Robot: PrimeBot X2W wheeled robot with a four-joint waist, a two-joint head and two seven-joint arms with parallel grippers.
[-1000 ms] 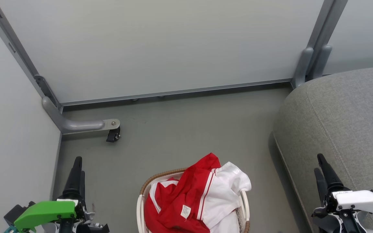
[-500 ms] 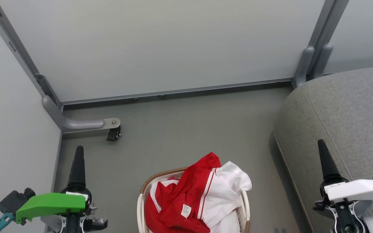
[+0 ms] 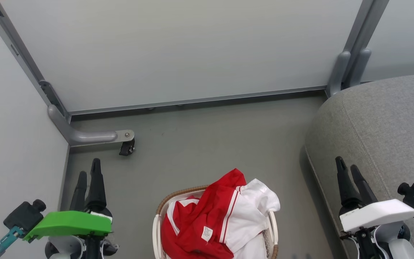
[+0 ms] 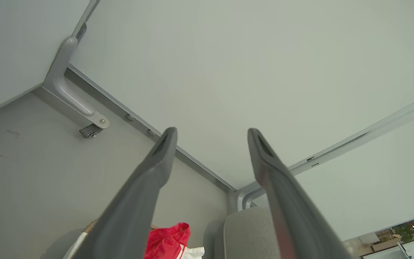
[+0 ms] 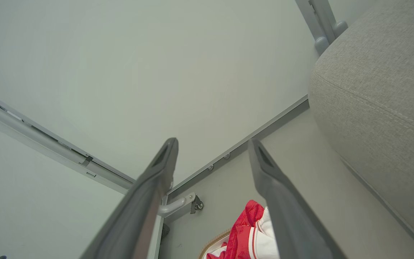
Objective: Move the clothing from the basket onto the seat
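Observation:
Red and white clothing (image 3: 218, 219) lies heaped in the white basket (image 3: 155, 230) with a brown woven rim at the bottom centre of the head view. The grey seat (image 3: 383, 126) rises to the right of it. My left gripper (image 3: 89, 168) is raised left of the basket, open and holding nothing. My right gripper (image 3: 347, 166) is raised in front of the seat's edge, open and holding nothing. In the left wrist view my left gripper (image 4: 211, 133) frames the clothing (image 4: 167, 240) and seat (image 4: 250, 233) low down. In the right wrist view my right gripper (image 5: 213, 144) sits above the clothing (image 5: 248, 233), beside the seat (image 5: 383, 93).
Pale partition panels (image 3: 178, 50) close off the back and left. A grey metal foot with a small castor (image 3: 126, 148) juts onto the grey floor (image 3: 207, 144) at the back left. A metal post (image 3: 350, 61) stands at the back right by the seat.
Both grippers have turned about their wrists, so each now shows two separate fingers. The right gripper has shifted left and slightly up. The clothing and basket lie unchanged.

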